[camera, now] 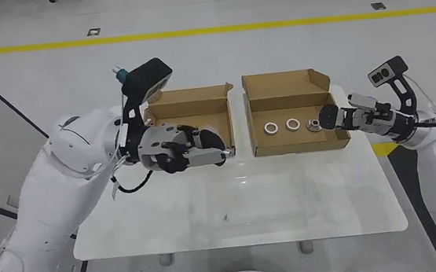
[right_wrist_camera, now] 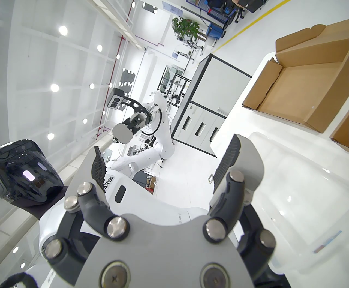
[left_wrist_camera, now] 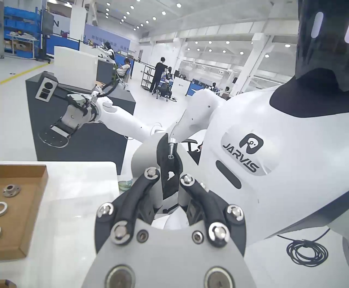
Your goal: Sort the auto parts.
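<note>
Left wrist view shows the left end effector [left_wrist_camera: 170, 156] drawn narrow, its pads [left_wrist_camera: 163, 163] pinching a small bolt [left_wrist_camera: 171, 147] at the very tips. The threaded shank stands clear of the rubber. I cannot tell which end is the head.

The bolt looks to be metal, so I judge it stiff, light for the arm, and in no danger from a firm squeeze. The risk is slip. It is small, hard and round, and caught on so little pad it could pivot or roll out if the wrist tilts sharply. A hold across the shank, deeper into the ribbed pads, would be steadier than this tip pinch.

In the top view the bolt hangs at the front right corner of the left box [camera: 188, 111], well above the table [camera: 351, 210].

The right end effector [right_wrist_camera: 163, 161] is spread wide and holds nothing. In the top view it sits by the right wall of the right box [camera: 285, 98].

In that box lie two rings [camera: 271, 128] and a flanged hub [camera: 312, 124], in a row and apart from one another. These also look metallic and rigid. The flat rings lie flush on the cardboard and would probably be awkward to get a pad under. The hub's raised centre offers a better place to grip.

A clear tray [camera: 263, 199] rests on the table in front of both boxes.
</note>
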You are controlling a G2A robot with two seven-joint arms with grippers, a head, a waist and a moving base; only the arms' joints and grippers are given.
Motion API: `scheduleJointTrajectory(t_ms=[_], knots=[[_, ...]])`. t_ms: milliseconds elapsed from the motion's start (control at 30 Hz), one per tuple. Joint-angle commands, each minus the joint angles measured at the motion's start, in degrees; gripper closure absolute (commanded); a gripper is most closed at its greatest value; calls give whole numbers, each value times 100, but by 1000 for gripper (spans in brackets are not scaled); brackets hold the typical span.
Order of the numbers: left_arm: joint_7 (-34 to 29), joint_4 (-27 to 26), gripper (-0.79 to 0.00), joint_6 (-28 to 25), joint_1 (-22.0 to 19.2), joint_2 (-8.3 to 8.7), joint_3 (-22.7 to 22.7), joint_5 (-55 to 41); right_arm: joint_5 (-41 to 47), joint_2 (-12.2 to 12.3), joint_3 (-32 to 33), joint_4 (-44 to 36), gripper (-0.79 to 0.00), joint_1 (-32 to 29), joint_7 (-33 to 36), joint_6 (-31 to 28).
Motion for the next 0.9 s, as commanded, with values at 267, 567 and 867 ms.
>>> scheduleJointTrajectory(t_ms=[267, 567, 867], knots=[[1111, -194, 0, -441, 213, -179, 202, -1117, 0, 0, 0, 0, -785, 0, 0, 0], [1288, 27, 0, -926, 143, -436, 512, -2893, 0, 0, 0, 0, -785, 0, 0, 0], [885, 179, 0, -884, 168, -644, 510, -3965, 0, 0, 0, 0, -785, 0, 0, 0]])
